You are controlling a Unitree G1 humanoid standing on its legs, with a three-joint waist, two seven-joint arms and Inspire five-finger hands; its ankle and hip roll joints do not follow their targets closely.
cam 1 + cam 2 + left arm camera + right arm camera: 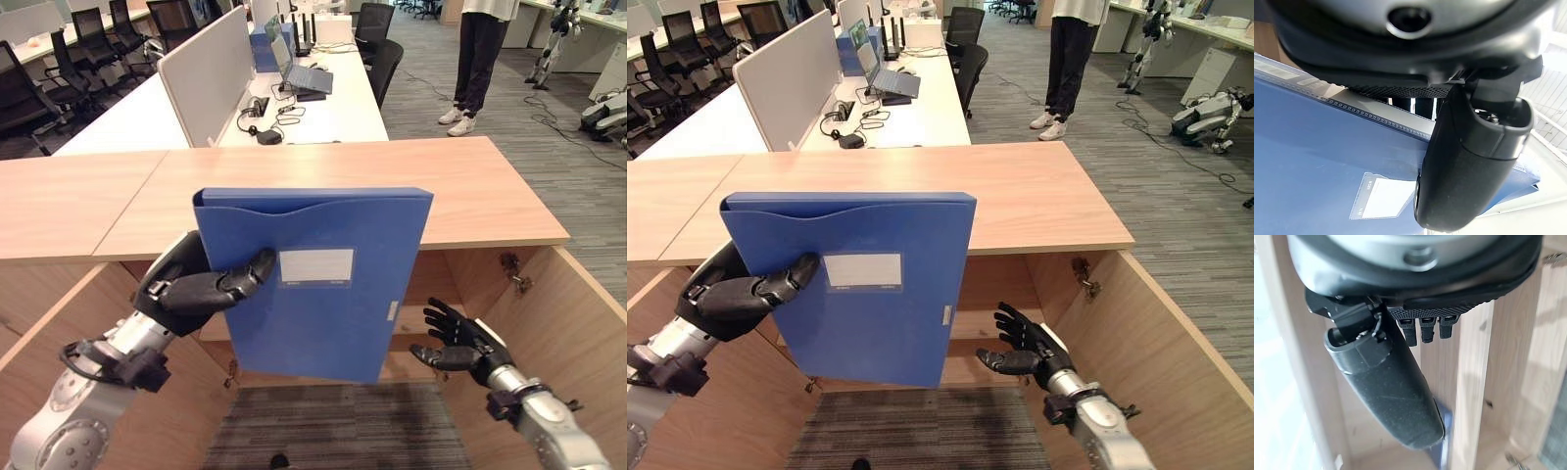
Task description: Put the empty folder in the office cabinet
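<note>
Upright before the open office cabinet [549,294], the blue folder [323,294] hangs pinched at its left edge by the left robot hand [191,284]. Beside its lower right corner, the right robot hand [460,343] moves spread wide, apart from it.

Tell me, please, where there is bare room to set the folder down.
The wooden cabinet top is bare behind the blue folder that the left hand grips. The white desk beyond is crowded.
</note>
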